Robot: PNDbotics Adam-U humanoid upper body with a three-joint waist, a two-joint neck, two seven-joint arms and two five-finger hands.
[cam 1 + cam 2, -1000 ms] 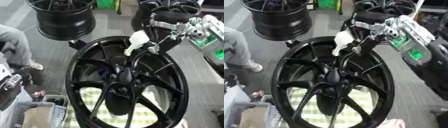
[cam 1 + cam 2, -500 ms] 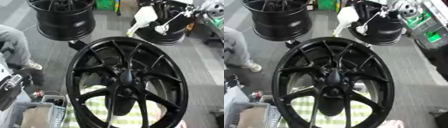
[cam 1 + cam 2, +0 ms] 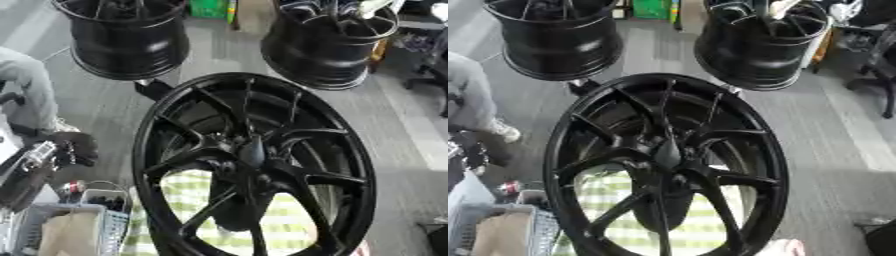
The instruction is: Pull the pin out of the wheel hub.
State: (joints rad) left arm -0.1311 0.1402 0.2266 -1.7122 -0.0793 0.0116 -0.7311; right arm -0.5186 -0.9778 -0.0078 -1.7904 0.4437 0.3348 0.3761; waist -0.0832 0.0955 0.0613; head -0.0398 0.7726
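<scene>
Wheel hub sits at centre of the large black wheel, standing over a green-checked cloth — two more black rims behind (upright). Pin not discernible. Robot hands — left visible at the left edge, right finger state unknown.

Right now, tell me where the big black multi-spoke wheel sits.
The big black multi-spoke wheel fills the centre and lower part of both eye views, lying over a green checked cloth, with two black wheel barrels standing beyond it at upper left and upper right.
</scene>
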